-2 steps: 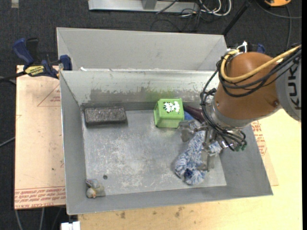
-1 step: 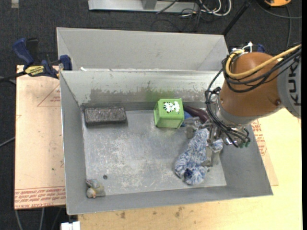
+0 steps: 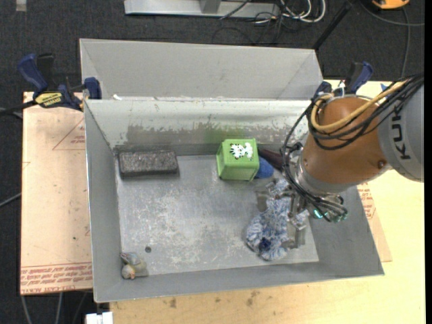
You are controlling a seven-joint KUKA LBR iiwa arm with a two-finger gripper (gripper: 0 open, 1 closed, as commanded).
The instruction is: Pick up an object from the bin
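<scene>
My gripper (image 3: 295, 229) is low in the bin's front right part, its fingers down in a crumpled blue-and-white patterned cloth (image 3: 268, 229). The cloth bunches up around and to the left of the fingers. Whether the cloth is pinched between them is hidden by the folds. A green cube with a white cartoon label (image 3: 237, 159) stands a little behind the cloth, near the back wall. Something dark blue and maroon (image 3: 268, 163) pokes out just right of the cube, partly under the arm.
A dark grey speckled rectangular block (image 3: 148, 163) lies at the back left. A small tan and grey lump (image 3: 133, 267) sits in the front left corner. The arm with its orange cover and cables overhangs the bin's right side.
</scene>
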